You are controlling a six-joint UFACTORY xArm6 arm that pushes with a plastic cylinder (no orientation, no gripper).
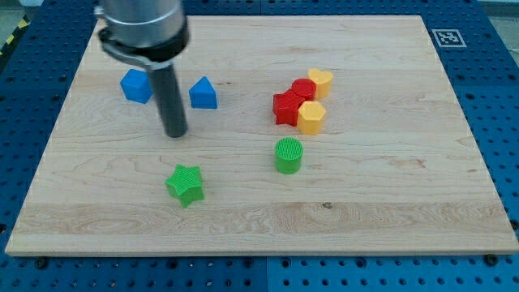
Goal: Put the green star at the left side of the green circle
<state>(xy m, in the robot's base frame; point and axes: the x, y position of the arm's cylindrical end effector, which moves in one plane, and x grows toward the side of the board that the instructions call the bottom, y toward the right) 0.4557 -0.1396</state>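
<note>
The green star point(185, 184) lies on the wooden board at lower left of centre. The green circle point(288, 155) stands to its right and slightly higher in the view, well apart from it. My tip point(175, 134) is at the end of the dark rod, above the star in the view and a little to its left, with a clear gap between them. The tip touches no block.
A blue block point(136, 86) and a blue triangle point(203, 94) flank the rod. A cluster of two red blocks point(286, 108), a yellow heart point(321, 80) and a yellow hexagon point(311, 117) sits above the circle. The wooden board point(389, 203) rests on a blue perforated table.
</note>
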